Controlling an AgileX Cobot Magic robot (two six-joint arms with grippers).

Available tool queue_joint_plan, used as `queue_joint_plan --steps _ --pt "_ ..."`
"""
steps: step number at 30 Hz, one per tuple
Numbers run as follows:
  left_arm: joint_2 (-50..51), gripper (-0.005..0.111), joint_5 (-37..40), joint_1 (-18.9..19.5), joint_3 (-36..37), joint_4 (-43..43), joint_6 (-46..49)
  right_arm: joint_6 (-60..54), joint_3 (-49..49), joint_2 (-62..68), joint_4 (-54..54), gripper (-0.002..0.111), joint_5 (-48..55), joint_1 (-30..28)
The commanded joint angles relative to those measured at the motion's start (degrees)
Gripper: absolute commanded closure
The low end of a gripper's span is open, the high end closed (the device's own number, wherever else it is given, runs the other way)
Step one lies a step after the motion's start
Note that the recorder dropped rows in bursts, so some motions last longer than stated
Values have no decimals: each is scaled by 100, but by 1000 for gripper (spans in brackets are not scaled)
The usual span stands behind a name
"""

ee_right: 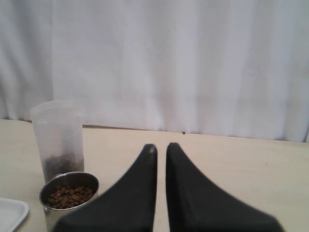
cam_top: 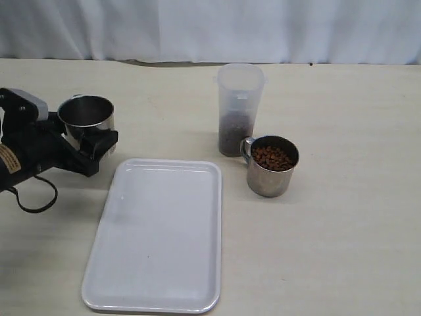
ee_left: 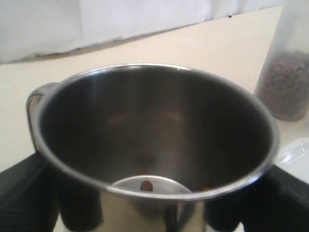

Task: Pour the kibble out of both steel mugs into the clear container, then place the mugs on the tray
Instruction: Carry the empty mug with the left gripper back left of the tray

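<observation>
My left gripper [cam_top: 91, 139] is shut on a steel mug [cam_top: 86, 117] at the table's left, just off the far left corner of the tray [cam_top: 158, 237]. In the left wrist view its black fingers [ee_left: 29, 193] flank this mug [ee_left: 154, 121], which stands upright and holds only one or two pellets [ee_left: 146, 185]. The clear container [cam_top: 240, 108] stands at the middle back with kibble [cam_top: 235, 135] in its lower part. The second steel mug [cam_top: 271, 166], full of kibble [cam_top: 272, 157], stands right beside it. My right gripper [ee_right: 161, 149] is shut and empty, away from that mug [ee_right: 67, 195].
The white tray lies flat in front of the left mug, with nothing on it. A white curtain [cam_top: 210, 29] runs along the table's far edge. The clear container [ee_right: 57, 135] and a tray corner [ee_right: 9, 210] show in the right wrist view.
</observation>
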Motion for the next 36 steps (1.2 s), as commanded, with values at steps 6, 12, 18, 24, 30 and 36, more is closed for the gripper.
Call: queue_joint_plan --steps 6,12,18,24,30,36 --pt "747 107 -735 741 25 555 -37 47 22 -20 21 103 -34 -22" --pt "747 107 -21 793 25 1353 263 47 22 -20 21 103 -34 -22" --pt "747 107 109 793 25 1208 275 47 22 -20 21 103 -34 -22" --pt "747 71 38 793 25 1021 578 47 22 -20 21 103 -34 -22" --pt "747 32 409 793 25 1144 578 47 22 -20 21 103 -34 -22" --pt "708 32 410 805 25 1138 578 47 22 -20 21 103 -34 -22"
